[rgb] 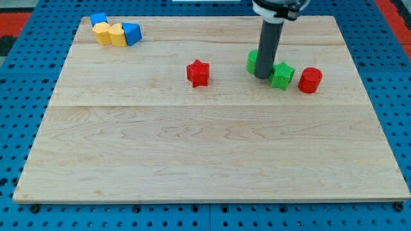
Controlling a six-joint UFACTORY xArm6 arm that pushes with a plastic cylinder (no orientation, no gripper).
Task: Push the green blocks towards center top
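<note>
A green star block [282,75] lies right of centre in the upper part of the wooden board [205,154]. A second green block [252,61], shape unclear, sits just to its left and is partly hidden behind my rod. My tip [262,77] rests on the board between the two green blocks, touching or nearly touching both.
A red cylinder block [310,79] stands just right of the green star. A red star block [198,72] lies left of the tip. At the view's top left, two blue blocks [131,33] and two yellow blocks [110,34] cluster together.
</note>
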